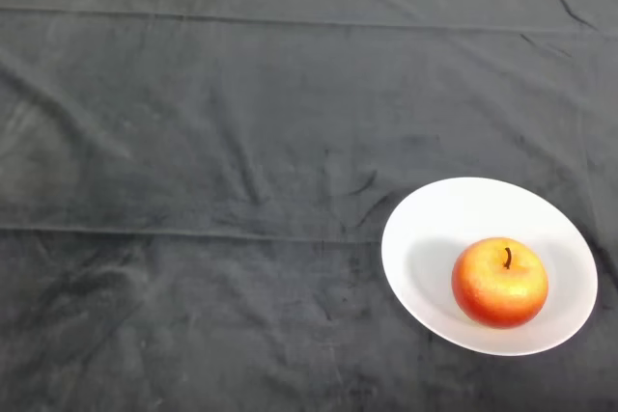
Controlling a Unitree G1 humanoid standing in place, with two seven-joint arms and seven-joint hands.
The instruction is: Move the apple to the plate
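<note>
A red and yellow apple with a dark stem stands upright on the white plate at the lower right of the head view. It rests a little right of the plate's middle, toward the near rim.
A dark wrinkled cloth covers the whole table. The table's far edge runs along the top of the view.
</note>
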